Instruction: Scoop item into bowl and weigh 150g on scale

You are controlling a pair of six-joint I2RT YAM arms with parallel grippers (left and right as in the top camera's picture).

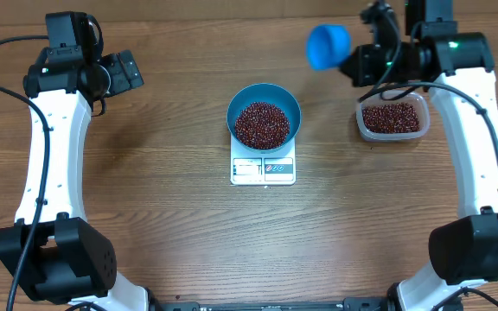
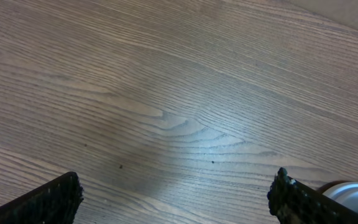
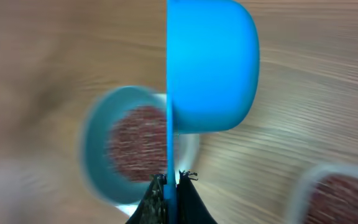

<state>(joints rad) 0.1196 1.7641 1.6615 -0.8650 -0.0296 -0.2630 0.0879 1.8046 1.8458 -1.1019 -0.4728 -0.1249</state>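
Sitting at the middle of the table [image 1: 145, 216], the white kitchen scale [image 1: 263, 170] is carrying the blue bowl [image 1: 263, 92]. The bowl is covering most of the platform, leaving only the front strip with the display showing. The reading is too small to make out. Dark red-brown beans [image 1: 262, 123] are lying in a pile in the bottom of the bowl. More beans are lying in the clear plastic tub [image 1: 394, 137], which is standing on the table to the right of the scale and apart from it.

The right jaws are pressing fully together on the thin handle of the small blue scoop [image 1: 328, 45]. They are holding it in the air beyond the bowl and near the tub's far left corner. In the right wrist view the cup is seen from the side.

The left jaws are standing wide apart over bare wood at the far left, gripping nothing.
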